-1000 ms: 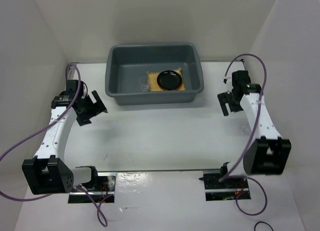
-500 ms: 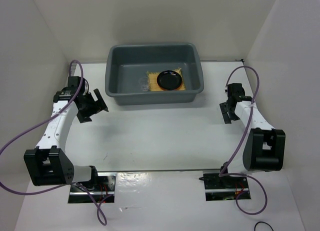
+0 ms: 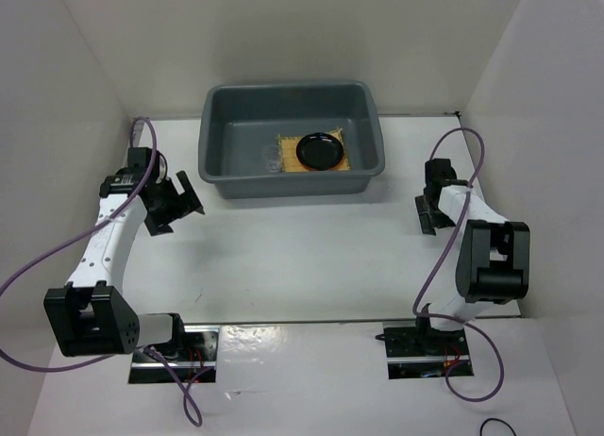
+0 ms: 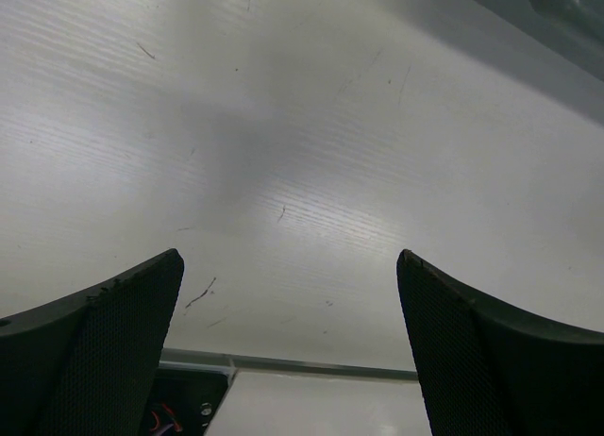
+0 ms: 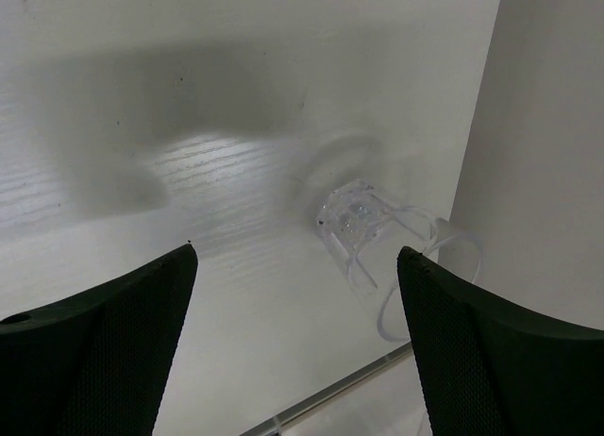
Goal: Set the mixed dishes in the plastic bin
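Note:
The blue-grey plastic bin [image 3: 291,139] stands at the back centre of the table. Inside it a glossy black plate [image 3: 319,151] lies on a tan woven mat [image 3: 286,160], with a tiny clear cup [image 3: 271,158] beside them. Another clear cup [image 5: 363,224] stands upright on the table close to the right wall, just ahead of my right gripper [image 5: 296,250], which is open and holds nothing. My left gripper [image 4: 289,253] is open over bare table, left of the bin; a corner of the bin [image 4: 566,11] shows at the top right of the left wrist view.
White walls close in the table on the left, back and right. A metal strip [image 5: 330,394] runs along the table's near edge. My left gripper [image 3: 189,198] and right gripper [image 3: 425,214] hang on either side of the bin.
The right arm has folded back toward its base and its gripper has come slightly nearer, jaws narrowing a little. The left arm has shifted only slightly. The bin's contents are unchanged.

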Tool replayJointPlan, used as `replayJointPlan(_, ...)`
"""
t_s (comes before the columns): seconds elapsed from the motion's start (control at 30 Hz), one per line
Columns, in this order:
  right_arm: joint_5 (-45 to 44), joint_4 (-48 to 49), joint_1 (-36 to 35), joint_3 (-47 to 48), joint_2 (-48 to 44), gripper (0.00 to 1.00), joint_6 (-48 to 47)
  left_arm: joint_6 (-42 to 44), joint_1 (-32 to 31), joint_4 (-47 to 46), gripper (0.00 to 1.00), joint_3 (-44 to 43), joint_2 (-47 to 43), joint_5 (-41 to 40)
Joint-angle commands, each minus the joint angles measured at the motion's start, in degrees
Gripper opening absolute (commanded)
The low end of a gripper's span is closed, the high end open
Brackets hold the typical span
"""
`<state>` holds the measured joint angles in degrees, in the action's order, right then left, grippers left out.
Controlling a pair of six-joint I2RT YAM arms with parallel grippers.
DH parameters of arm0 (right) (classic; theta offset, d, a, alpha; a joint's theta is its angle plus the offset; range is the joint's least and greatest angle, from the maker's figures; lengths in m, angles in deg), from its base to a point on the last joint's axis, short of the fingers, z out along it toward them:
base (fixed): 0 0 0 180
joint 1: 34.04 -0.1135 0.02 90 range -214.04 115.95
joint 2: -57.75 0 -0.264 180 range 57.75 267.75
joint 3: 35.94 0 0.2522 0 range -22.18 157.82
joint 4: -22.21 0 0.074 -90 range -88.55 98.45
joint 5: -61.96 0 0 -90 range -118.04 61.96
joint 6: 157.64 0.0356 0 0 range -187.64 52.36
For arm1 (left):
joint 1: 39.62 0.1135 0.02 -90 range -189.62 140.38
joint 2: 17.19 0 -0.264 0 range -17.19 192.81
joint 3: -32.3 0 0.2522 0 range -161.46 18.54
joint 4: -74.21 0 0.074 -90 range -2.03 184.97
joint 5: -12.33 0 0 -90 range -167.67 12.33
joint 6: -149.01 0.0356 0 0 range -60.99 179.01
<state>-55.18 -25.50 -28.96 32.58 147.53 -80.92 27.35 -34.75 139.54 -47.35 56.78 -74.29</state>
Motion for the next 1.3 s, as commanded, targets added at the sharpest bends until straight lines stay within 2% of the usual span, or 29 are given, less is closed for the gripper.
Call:
replayJointPlan(0.0, -2.66, 2.4, 0.37, 0.7, 0.84, 0.9, 3.96, 0.28, 0.41, 0.55, 1.0, 0.85, -1.73, 0.14)
replayJointPlan(0.47, -2.66, 1.87, 2.65, -0.36, 1.37, 0.9, 5.54, 0.28, 0.41, 0.55, 1.0, 2.52, -3.49, -0.91)
replayJointPlan(0.7, 0.76, 0.21, 2.65, 4.11, -2.15, 0.9, 2.3, 0.28, 0.41, 0.02, 1.0, 3.05, -3.49, -0.92)
replayJointPlan(1.0, -1.51, -2.96, 2.13, 5.88, -6.72, 0.9, 2.29, 0.28, 0.41, -0.51, 1.0, 3.57, -2.96, -0.92)
replayJointPlan(1.13, -4.32, -4.01, 2.13, 2.64, -9.26, 0.89, 2.81, 0.28, 0.41, -0.51, 1.0, 3.57, -2.96, -0.92)
replayJointPlan(1.27, -3.1, -6.47, 3.78, -0.97, -10.93, 0.86, 4.92, 0.28, 0.41, -0.51, 1.0, 3.57, -2.96, -0.92)
